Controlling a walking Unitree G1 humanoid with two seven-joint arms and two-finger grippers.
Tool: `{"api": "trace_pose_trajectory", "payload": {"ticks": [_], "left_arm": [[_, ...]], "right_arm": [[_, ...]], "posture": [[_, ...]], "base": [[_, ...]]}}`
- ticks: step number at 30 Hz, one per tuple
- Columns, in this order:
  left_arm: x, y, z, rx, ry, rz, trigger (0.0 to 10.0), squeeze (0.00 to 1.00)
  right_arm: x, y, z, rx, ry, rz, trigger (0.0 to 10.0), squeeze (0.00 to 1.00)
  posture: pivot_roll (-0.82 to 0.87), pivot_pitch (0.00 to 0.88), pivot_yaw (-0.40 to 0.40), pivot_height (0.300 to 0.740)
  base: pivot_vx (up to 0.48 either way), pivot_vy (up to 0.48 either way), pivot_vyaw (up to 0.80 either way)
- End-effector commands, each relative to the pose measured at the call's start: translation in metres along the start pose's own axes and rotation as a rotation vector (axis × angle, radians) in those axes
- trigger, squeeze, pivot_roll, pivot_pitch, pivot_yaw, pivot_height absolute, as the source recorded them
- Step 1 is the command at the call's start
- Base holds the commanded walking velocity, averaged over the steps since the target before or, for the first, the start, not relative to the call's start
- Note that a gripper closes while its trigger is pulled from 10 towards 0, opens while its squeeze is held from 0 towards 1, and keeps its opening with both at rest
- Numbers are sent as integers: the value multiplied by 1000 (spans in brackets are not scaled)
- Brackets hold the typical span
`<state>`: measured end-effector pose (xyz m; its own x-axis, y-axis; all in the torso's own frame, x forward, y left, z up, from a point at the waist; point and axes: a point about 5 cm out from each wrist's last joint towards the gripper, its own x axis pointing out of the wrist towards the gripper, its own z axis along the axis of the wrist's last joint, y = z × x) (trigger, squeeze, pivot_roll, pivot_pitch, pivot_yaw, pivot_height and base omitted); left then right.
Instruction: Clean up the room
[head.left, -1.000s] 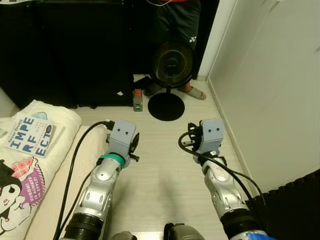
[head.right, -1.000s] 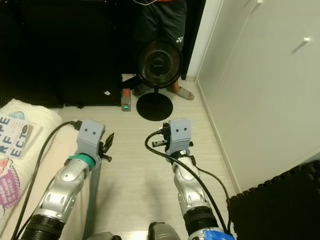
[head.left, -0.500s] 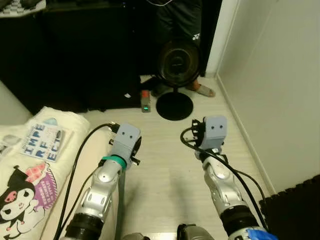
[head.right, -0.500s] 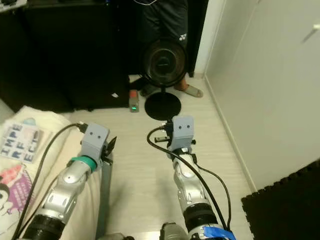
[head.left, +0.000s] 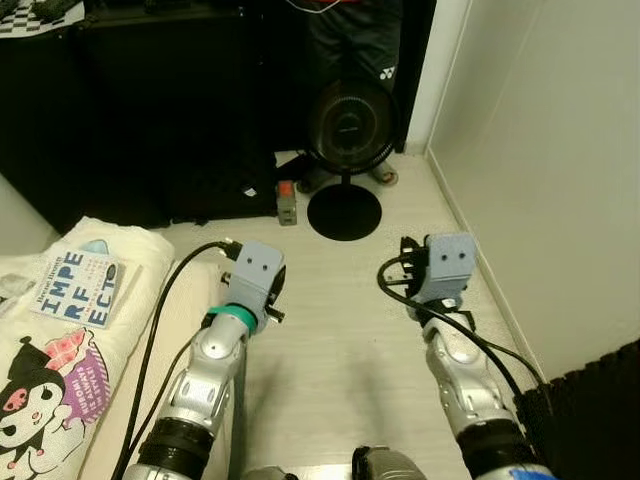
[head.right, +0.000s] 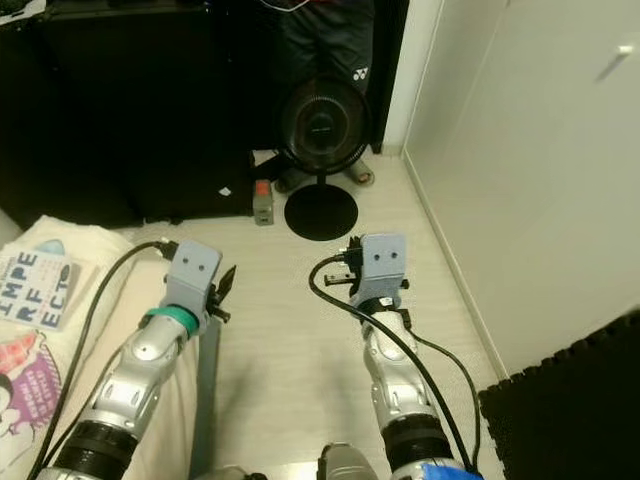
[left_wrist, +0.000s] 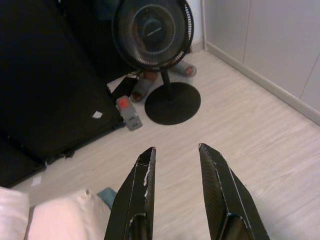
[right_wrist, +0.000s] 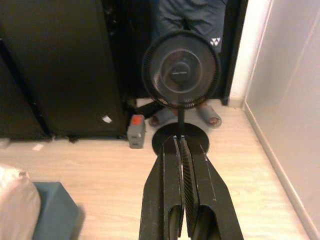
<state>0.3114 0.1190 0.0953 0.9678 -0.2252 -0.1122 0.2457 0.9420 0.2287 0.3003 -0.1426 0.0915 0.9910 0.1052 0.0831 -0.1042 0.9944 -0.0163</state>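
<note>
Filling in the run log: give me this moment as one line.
left pincer: open, empty, above floor | right pincer: shut, empty | ahead: black fan, person's feet behind | left: bedding

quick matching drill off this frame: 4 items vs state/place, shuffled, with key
Items:
1. left gripper
2. right gripper
3. fan
4. book

States/places:
A. lying on the bedding to the robot's left
B. fingers apart, empty
C. standing on a round black base on the floor ahead
D. fingers closed together

Pairs: 1-B, 2-D, 3-C, 4-A
</note>
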Motion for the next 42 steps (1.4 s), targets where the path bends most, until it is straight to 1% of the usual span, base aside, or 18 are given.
{"api": "trace_pose_trajectory", "payload": {"ticks": [1,4,6,8,15,16,18,25,26,29,34,36,37,38,39,40,41,42], "left_arm": [[-1,2,-5,6,18,1,10000,0],[0,4,-4,5,16,5,10000,0],[2,4,-5,-10,20,4,10000,0],[4,3,-2,3,8,-39,10000,0],[9,9,2,12,-5,-35,10000,0],[12,5,3,-7,-10,-10,10000,0],[11,-1,3,-16,-17,-11,10000,0],[6,0,-6,12,8,-27,10000,0],[1,4,-13,43,26,-62,10000,0],[0,6,-15,58,29,-76,10000,0],[6,9,-5,26,7,-52,10000,0],[8,8,0,8,-7,-39,10000,0],[9,8,4,-3,-20,-31,10000,0],[9,8,4,-3,-20,-31,10000,0],[8,7,6,-11,-31,-26,10000,0],[8,7,6,-11,-31,-26,10000,0],[8,6,9,-22,-42,-18,10000,0],[8,6,9,-22,-42,-18,10000,0]], "right_arm": [[-9,1,-8,2,42,8,10000,0],[-11,1,-9,1,49,11,10000,0],[-15,2,-10,-5,53,10,10000,0],[-15,1,-9,-1,50,-14,10000,0],[-15,5,-15,11,70,-20,10000,0],[-24,2,-27,-3,123,30,10000,0],[-31,-5,-35,-18,159,63,10000,0],[-38,-12,-40,-41,190,107,10000,0],[-42,-10,-37,-66,177,156,10000,0],[-42,-9,-36,-76,172,166,10000,0],[-35,-15,-34,-109,156,118,10000,0],[-29,-10,-32,-113,144,119,10000,0],[-23,0,-29,-115,130,142,10000,0],[-23,0,-29,-115,130,142,10000,0],[-16,13,-27,-105,117,176,10000,0],[-16,13,-27,-105,117,176,10000,0],[-11,24,-24,-91,107,203,10000,0],[-11,24,-24,-91,107,203,10000,0]], "posture": [[-181,97,70,740],[-181,97,70,740],[-227,105,100,740],[-240,97,114,740],[-238,83,100,740],[-231,57,79,740],[-226,50,74,740],[-245,25,101,740],[-246,26,106,740],[-240,26,108,740],[-235,25,116,740],[-223,24,112,740],[-203,29,93,740],[-203,29,93,740],[-173,32,67,740],[-173,32,67,740],[-151,35,52,740],[-151,35,52,740]], "base": [[0,0,0],[0,0,0],[0,0,0],[0,0,0],[0,0,0],[0,0,0],[0,0,0],[0,0,0],[0,0,0],[0,0,0],[0,0,0],[0,0,0],[0,0,0],[0,0,0],[0,0,0],[0,0,0],[0,0,0],[0,0,0]]}}
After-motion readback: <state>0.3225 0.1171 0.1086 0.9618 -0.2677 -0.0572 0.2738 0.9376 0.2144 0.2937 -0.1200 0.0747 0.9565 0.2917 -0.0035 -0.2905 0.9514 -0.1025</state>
